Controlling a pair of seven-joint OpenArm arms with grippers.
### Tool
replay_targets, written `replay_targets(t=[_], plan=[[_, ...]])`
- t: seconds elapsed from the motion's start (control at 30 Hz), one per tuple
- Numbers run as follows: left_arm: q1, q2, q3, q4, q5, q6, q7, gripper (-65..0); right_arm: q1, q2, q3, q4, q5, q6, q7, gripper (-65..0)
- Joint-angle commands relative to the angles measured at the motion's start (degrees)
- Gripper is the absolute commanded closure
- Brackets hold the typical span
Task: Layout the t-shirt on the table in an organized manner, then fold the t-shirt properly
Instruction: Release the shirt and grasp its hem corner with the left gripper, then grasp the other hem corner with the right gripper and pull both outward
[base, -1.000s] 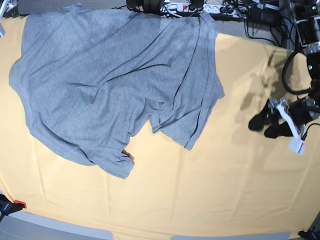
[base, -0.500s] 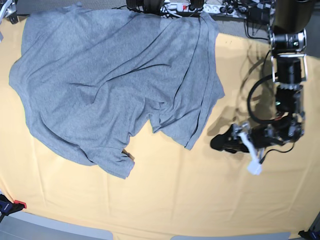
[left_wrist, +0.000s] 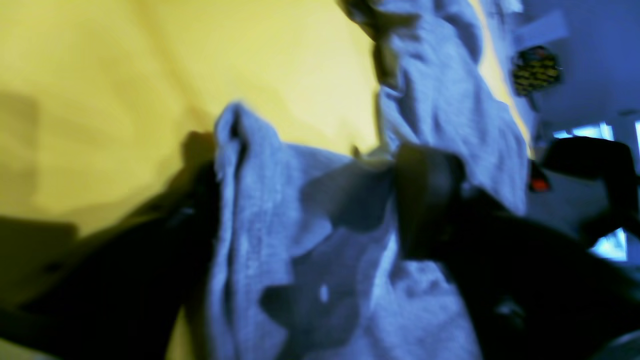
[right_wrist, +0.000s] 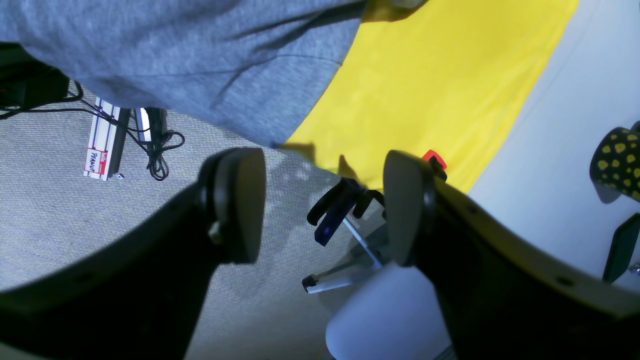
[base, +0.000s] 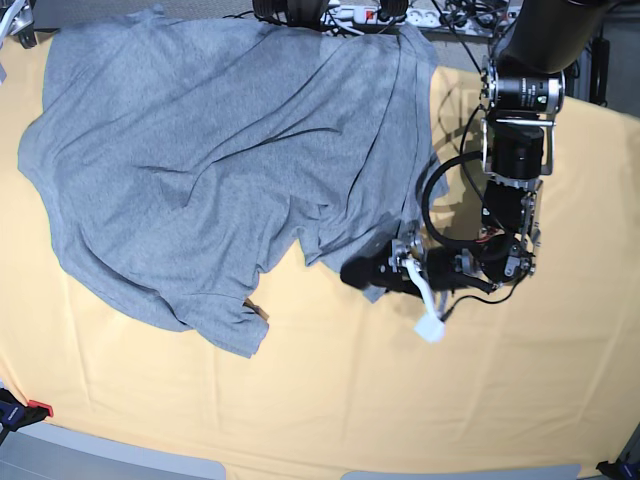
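Pale yellow-orange table (base: 330, 400) carries the rumpled t-shirt (base: 200, 150) toward ten o'clock, the left gripper (base: 362, 274) spread around its four-o'clock hem corner, while the right gripper (right_wrist: 322, 205) gapes empty.

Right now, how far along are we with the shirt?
Early. Done: nothing; the shirt lies rumpled, its far edge hanging off the table. In hand: the left gripper is at the shirt's near corner, cloth between its fingers, grasp unclear. The right gripper hangs open off the table. Left: spreading, then every fold.
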Motion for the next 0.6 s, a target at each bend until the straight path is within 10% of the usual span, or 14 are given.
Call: replay_targets(t=[0.0,0.1,0.57], plan=[[-1.62,0.33,0.04,0.59,-1.75,-0.36,1.07,-31.6,-0.48,0.66,0.63,0.63,-0.02,-0.39,1.33,-39.0],[-2.14,0.37,-0.02,0.59,-1.84,-0.36,1.7,0.0,0.35,0.66,0.63,0.63,0.0,-0.39,2.14,-39.0],[-10.82,-9.92,-0.22,0.61,-2.14,-0.36,1.7,0.0,20.41,0.5,0.44,0.63,0.02,-1.49,7.63,-39.0]])
